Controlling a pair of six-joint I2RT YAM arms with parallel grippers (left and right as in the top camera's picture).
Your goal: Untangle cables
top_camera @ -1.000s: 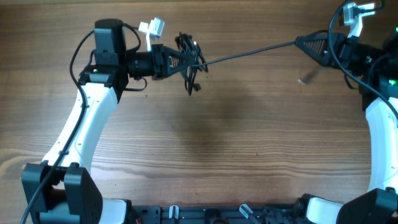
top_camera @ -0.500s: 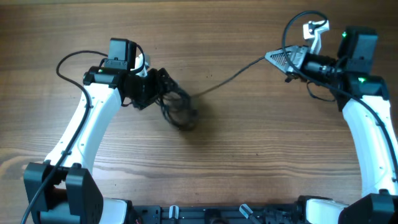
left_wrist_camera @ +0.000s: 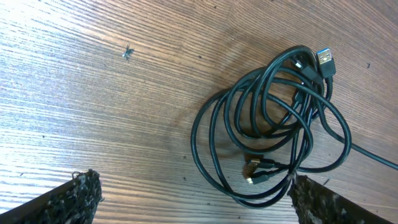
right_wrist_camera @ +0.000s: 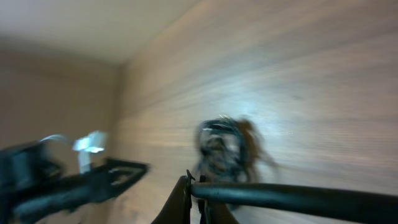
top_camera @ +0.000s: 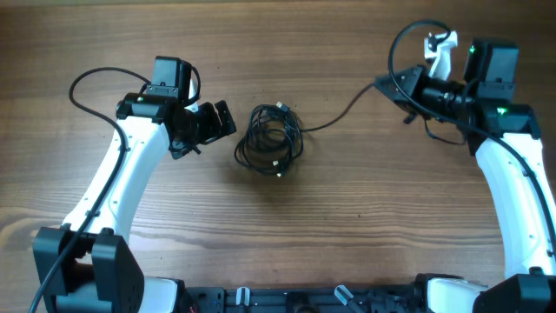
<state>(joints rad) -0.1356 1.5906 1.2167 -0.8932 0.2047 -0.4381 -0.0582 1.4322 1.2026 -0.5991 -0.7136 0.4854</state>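
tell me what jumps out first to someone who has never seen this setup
The eye goes first to the cables, a loose black coil lying near the middle of the wooden table. One strand runs off to the right and ends pinched in the right gripper. The left gripper sits open just left of the coil, not touching it.

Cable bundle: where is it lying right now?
In the overhead view the cables lie coiled on the table near centre, just beyond the open left gripper; one strand runs to the right gripper.
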